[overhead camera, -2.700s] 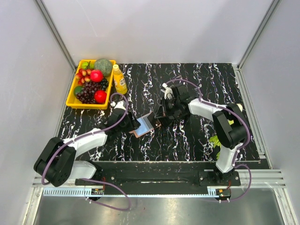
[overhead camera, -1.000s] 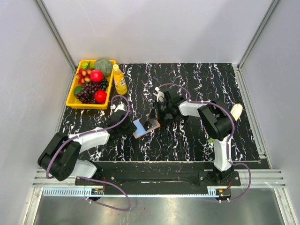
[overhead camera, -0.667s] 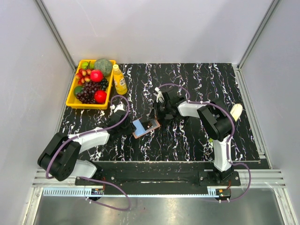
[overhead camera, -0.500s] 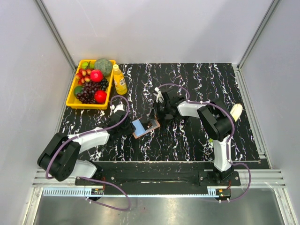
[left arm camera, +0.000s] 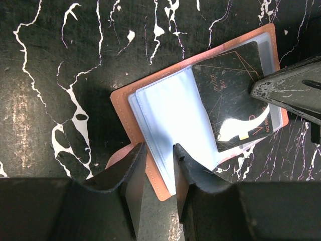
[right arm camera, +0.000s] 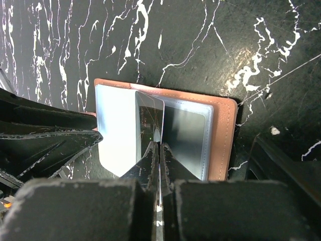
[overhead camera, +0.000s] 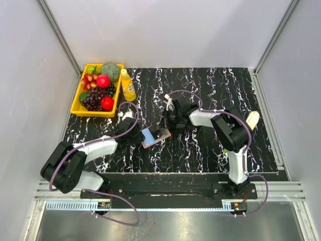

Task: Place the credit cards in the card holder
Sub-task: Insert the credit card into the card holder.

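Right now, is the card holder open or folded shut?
Open: the card holder lies spread flat, its inner sleeves facing up, a dark card over one half.

the white-and-black left arm (overhead camera: 95,148) is stretched low from its base at the near left, forward and rightward to the middle. its black two-finger left tool (overhead camera: 142,134) is pointed downward, and its fingers (left arm camera: 130,170) are held a narrow gap apart. the white-and-black right arm (overhead camera: 235,135) is raised from its base at the near right, bent sharply at the elbow, and its forearm is reached leftward. the black right tool (overhead camera: 167,125) is brought near the left one, its jaws pressed together on a thin dark glossy plastic card (right arm camera: 149,115), which is seen edge-on between the fingers (right arm camera: 145,160).
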Controlling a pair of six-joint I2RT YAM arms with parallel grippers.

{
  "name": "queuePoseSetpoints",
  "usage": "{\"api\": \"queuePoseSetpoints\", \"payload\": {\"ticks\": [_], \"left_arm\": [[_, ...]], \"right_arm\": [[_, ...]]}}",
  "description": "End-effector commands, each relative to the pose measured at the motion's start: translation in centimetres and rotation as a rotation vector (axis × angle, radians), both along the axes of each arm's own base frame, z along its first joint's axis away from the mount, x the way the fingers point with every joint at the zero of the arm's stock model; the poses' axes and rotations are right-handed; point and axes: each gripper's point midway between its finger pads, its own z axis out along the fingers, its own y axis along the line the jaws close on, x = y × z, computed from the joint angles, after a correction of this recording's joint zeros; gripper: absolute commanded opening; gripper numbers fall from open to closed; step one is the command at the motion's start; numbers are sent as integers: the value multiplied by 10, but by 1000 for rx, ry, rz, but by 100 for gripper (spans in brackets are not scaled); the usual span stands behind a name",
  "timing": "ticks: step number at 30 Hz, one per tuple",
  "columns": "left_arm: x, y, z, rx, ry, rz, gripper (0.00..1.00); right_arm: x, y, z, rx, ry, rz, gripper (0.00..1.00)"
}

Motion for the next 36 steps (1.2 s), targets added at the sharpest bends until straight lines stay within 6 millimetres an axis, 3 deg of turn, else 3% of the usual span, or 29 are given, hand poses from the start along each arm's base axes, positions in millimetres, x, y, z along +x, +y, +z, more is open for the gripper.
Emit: {"api": "queuePoseSetpoints", "payload": {"ticks": [1,7,13,21,27,36], "left_arm": [[7,-1,1,13,-6,-2,33],[8,0,-1,23,-3,-1,33],[10,-2,-2,27,2,-5,32],[11,0,-2,35,-3,3,32],[12,6,-2,44,-7,17,31],[14,10,-1,52,-10,21,31]], "right_arm": [[-15,11,2,9,-17,53,0],[-10,2,4,-40,-46,6,0],[-31,9,-2,-30,-1,52,0],[-39,10,-8,-49,18,54,0],[-34,10,8,-48,-23,60,0],[-38,-2,7,-114,-10,58,0]]}}
